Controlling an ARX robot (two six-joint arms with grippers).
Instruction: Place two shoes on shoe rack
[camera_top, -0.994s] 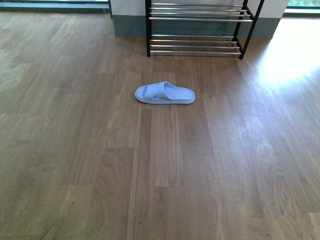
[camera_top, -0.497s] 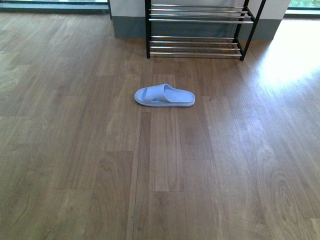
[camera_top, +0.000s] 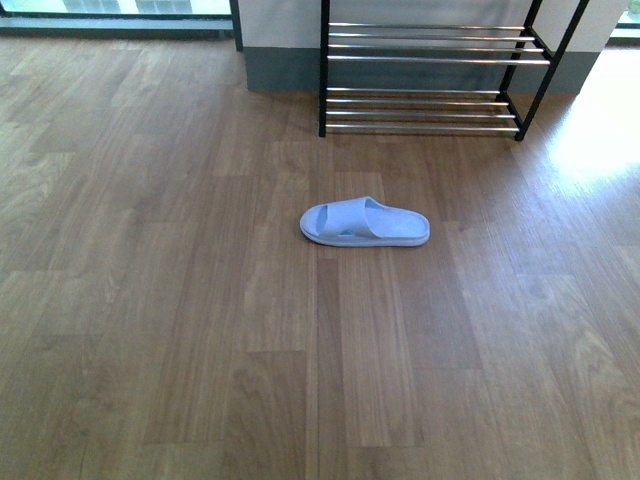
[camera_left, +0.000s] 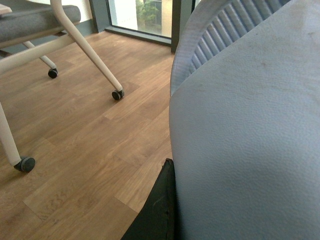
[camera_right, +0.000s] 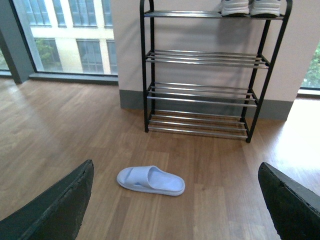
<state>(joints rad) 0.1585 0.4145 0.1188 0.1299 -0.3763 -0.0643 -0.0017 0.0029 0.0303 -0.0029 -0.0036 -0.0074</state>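
One pale blue foam open-toe slide is lying flat on the brown wood-plank floor, sideways to the front camera, toe end pointing left, sole down. It is sitting well in front of the black metal-framed shoe rack with chrome bar shelves, apart from it, nothing touching it. Neither arm is showing in the front view.

The rack is standing against a white wall with a grey skirting, next to floor-length windows. In the right wrist view all tiers are showing; the lower three shelves are bare, and the white soles of two sneakers are sitting side by side on the top shelf at its right end, uppers cut off by the frame edge.

Right gripper: its two dark fingers are spread wide at the frame corners, nothing between them, hanging above the floor with the slide ahead of it.

Left gripper: only a sliver of dark finger is showing. A second pale blue foam slide is filling most of the left wrist view, pressed right against that finger, ribbed sole edge visible, so it is looking gripped. Behind it, white chair legs on black castors are standing on the floor.
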